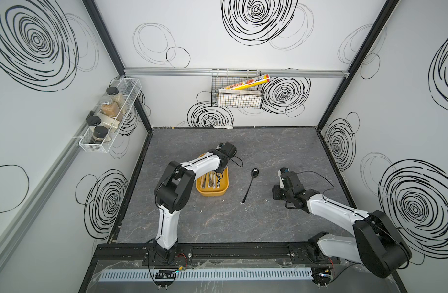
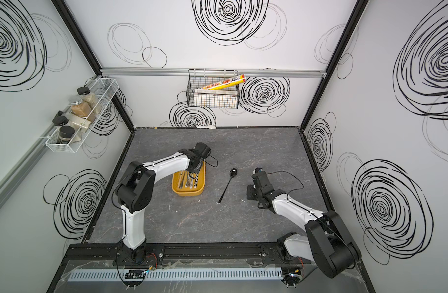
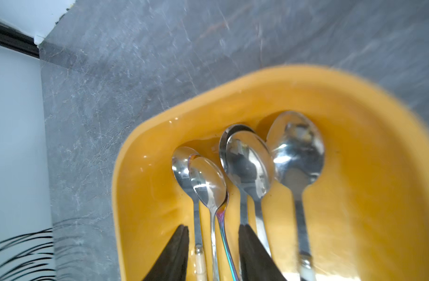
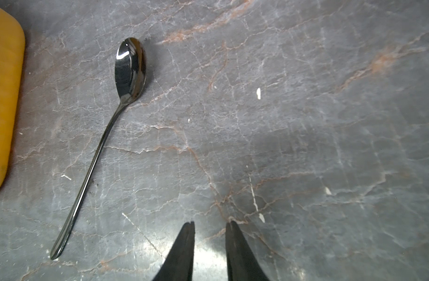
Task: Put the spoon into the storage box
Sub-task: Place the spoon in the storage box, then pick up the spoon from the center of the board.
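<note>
Spoon (image 1: 250,186) lies between storage box (image 1: 212,194) and right gripper (image 4: 209,225), roughly parallel to storage box's long side. Right gripper nearer, parted, empty. Left gripper (image 3: 212,227) parted over storage box.

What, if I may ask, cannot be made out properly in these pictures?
- Storage box, far end: in both top views the left arm covers it.
- Left end effector's fingers: shown only in its wrist view; the arm hides them in both top views.
- Spoons in the box: handles cut off by the left wrist view's edge, slightly blurred.
- Jars in the white rack: contents too small in both top views.
</note>
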Robot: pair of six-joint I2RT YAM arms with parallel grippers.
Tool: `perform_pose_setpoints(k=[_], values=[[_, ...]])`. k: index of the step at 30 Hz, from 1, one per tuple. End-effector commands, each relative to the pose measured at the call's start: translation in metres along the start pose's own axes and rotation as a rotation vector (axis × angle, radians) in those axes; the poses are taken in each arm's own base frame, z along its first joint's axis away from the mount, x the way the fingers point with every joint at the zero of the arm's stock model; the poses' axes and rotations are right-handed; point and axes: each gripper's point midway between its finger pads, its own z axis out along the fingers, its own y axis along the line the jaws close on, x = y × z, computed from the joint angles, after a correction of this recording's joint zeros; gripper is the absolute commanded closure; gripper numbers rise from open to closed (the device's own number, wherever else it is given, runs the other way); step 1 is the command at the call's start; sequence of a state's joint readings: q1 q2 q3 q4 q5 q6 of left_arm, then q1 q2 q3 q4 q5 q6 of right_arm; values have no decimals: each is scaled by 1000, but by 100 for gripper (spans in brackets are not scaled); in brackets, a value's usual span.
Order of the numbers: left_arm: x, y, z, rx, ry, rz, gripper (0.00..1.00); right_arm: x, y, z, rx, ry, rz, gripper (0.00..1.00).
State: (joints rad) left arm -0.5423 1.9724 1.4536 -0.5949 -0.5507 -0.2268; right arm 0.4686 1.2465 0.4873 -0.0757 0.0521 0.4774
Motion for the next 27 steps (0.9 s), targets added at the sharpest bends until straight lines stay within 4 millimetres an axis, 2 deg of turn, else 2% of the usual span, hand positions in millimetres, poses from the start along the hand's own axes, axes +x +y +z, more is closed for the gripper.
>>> perform_pose_setpoints(k=[1, 4, 7, 10, 14, 17, 20, 24, 27], values=[[-33, 15, -59, 138, -145, -137, 55, 0, -3, 0, 17, 2, -12, 72], [-36, 30, -101, 247, -229, -221, 50, -2, 0, -2, 0, -1, -21, 72], [-19, 44, -134, 332, -293, -270, 47, -2, 14, -5, -70, 19, -5, 72], [9, 55, -153, 422, -329, -329, 42, -8, 34, -7, -148, 45, 37, 71], [42, 61, -173, 612, -353, -410, 39, -23, 60, -4, -186, 74, 70, 70], [61, 65, -179, 626, -359, -432, 39, -32, 81, 2, -189, 81, 77, 69], [75, 72, -179, 595, -361, -447, 39, -32, 97, 17, -144, 120, 75, 69], [87, 77, -173, 561, -378, -466, 39, -28, 93, 37, -30, 159, 131, 68], [84, 77, -184, 596, -417, -458, 38, -27, 97, 49, 17, 177, 118, 67]])
